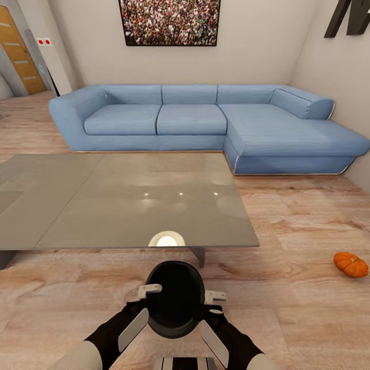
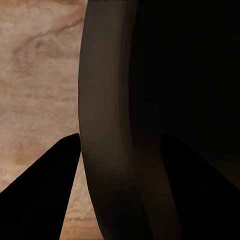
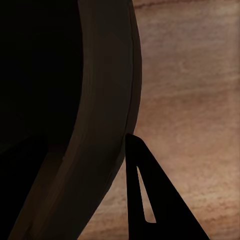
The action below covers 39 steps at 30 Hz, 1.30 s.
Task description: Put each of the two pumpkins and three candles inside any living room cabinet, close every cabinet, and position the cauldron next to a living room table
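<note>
At the far left of the head view a wooden door (image 1: 19,54) is seen in the back corner, and the glossy grey desk (image 1: 77,205) stretches from the left edge toward the middle, low on grey slab legs. A round bright reflection (image 1: 167,239) is seen at its near edge. Behind the desk a blue corner sofa (image 1: 195,121) is set against the back wall, with a dark-framed picture (image 1: 170,21) of a crowd hung above it.

Below the desk's near edge, at the centre, the black cauldron (image 1: 174,298) is held above the wood floor (image 1: 288,226), between the two arms. The left gripper (image 1: 146,292) is pressed to the cauldron's left rim; in the left wrist view the pot's dark rounded wall (image 2: 150,120) is seen running between the two dark fingers (image 2: 45,195), so the jaws are clamped on the cauldron's wall. The right gripper (image 1: 213,299) is set at the cauldron's right rim; in the right wrist view the rim (image 3: 107,115) passes between the fingers, one finger (image 3: 150,200) lying outside against it, so these jaws are likewise closed on the cauldron.

Further right, a small orange pumpkin (image 1: 351,264) lies on the floor, well apart from the desk and the cauldron, near the right-hand wall.
</note>
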### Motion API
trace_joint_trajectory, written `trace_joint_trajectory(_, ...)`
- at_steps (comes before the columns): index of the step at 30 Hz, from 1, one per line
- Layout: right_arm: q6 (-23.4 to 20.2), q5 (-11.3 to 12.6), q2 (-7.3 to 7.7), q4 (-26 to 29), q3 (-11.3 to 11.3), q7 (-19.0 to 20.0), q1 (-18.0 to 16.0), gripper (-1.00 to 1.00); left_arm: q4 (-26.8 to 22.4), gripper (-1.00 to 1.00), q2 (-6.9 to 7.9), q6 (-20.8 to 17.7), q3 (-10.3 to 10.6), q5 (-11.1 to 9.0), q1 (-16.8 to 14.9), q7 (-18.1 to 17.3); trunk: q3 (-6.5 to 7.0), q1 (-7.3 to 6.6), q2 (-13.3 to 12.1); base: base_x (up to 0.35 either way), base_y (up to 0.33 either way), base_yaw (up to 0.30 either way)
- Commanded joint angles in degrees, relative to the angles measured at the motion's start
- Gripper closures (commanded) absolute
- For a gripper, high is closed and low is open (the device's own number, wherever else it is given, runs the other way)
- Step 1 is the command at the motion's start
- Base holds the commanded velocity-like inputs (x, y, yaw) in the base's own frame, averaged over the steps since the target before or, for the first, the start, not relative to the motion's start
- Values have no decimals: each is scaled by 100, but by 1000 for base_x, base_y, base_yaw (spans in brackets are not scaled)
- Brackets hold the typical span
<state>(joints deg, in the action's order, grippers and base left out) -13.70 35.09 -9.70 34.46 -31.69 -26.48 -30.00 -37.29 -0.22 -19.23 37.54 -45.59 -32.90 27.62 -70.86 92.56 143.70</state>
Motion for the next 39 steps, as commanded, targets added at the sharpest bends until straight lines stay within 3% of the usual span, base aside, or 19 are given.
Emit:
trace_joint_trajectory(1,66,-6,3,62,14,126,-6,100,55,100,4,-2,-28,103,3,41,-6,2,1,0,0,0)
trace_joint_trajectory(6,63,-3,3,62,14,126,-6,100,55,100,4,-2,-35,103,3,41,-6,2,1,0,0,0)
trace_joint_trajectory(7,62,-3,3,62,14,126,-6,-100,55,-100,4,-2,-36,103,3,41,-6,2,1,0,0,0)
trace_joint_trajectory(17,51,-3,-4,61,14,126,-6,-100,55,-100,4,-2,-37,101,3,41,-6,2,1,0,0,0)
trace_joint_trajectory(39,-74,57,-4,61,34,103,-6,-100,61,-100,57,-101,-101,4,3,47,482,-55,-29,0,0,0)
